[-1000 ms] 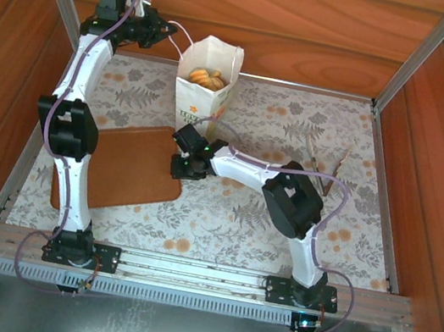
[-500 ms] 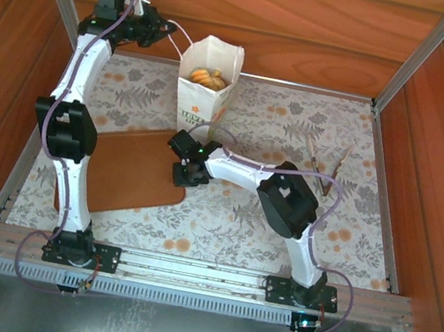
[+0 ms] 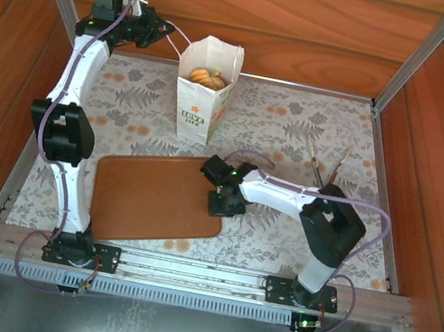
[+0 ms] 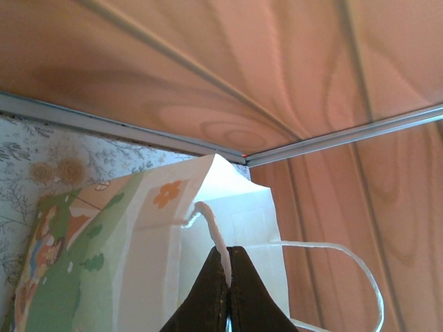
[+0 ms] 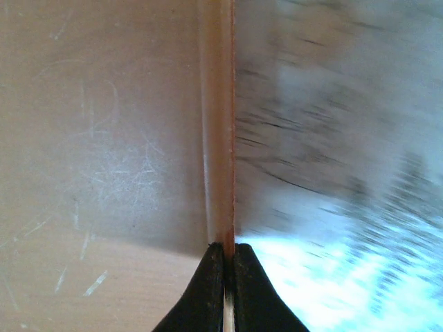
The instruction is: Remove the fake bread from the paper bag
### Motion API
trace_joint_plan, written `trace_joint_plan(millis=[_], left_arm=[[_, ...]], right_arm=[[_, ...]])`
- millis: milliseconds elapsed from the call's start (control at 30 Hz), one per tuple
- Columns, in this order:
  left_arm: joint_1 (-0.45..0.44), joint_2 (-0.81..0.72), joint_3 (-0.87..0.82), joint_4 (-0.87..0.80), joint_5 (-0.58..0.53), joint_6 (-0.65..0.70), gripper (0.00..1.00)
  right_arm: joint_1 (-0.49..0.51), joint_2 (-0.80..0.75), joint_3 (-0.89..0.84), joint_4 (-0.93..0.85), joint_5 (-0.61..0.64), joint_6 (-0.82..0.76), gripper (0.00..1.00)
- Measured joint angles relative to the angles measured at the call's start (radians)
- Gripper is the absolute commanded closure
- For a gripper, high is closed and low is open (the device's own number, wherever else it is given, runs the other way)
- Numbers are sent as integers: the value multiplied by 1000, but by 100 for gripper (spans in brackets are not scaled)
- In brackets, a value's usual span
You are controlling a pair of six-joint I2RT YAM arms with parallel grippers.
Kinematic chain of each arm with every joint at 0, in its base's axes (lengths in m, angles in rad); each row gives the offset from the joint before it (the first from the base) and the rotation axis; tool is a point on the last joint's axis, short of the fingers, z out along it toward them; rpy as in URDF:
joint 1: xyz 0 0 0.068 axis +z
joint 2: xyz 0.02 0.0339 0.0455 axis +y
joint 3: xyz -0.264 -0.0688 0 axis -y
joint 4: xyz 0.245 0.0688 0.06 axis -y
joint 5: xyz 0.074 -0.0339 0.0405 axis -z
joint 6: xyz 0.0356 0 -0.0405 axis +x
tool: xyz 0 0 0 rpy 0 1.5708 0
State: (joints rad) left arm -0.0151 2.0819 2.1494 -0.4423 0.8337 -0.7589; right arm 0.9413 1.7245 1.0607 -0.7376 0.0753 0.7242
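Observation:
The white paper bag (image 3: pixel 204 94) with a green print stands upright at the back of the table, its mouth open. Golden-brown fake bread (image 3: pixel 206 77) shows inside it. My left gripper (image 3: pixel 163 30) hangs up and to the left of the bag, shut on its white cord handle (image 4: pixel 211 225); the left wrist view has the cord pinched between the dark fingertips (image 4: pixel 228 256). My right gripper (image 3: pixel 217 206) is low over the table in front of the bag, shut on the right edge of the flat brown board (image 3: pixel 155 202). In the right wrist view the board's edge (image 5: pixel 221 138) runs straight into the closed fingers.
Wooden tongs (image 3: pixel 326 163) lie on the floral cloth (image 3: pixel 290 122) at the right. Wooden walls with metal rails close in the back and both sides. The board covers the near left-centre of the table.
My right gripper closed on the board's edge and dragged the board to the right and a little nearer. The left gripper and the bag stayed put.

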Motion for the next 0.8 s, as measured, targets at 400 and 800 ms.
trace_joint_plan(millis=[400,800], left_arm=[[13,-227,-220,-9,-78,45,100],[140,-423,-444,-8,-100,72,100]], right_arm=[[-243,-151,-97,-136,113,-79,94],[-369,-110,-77,-177,171,-249,93]])
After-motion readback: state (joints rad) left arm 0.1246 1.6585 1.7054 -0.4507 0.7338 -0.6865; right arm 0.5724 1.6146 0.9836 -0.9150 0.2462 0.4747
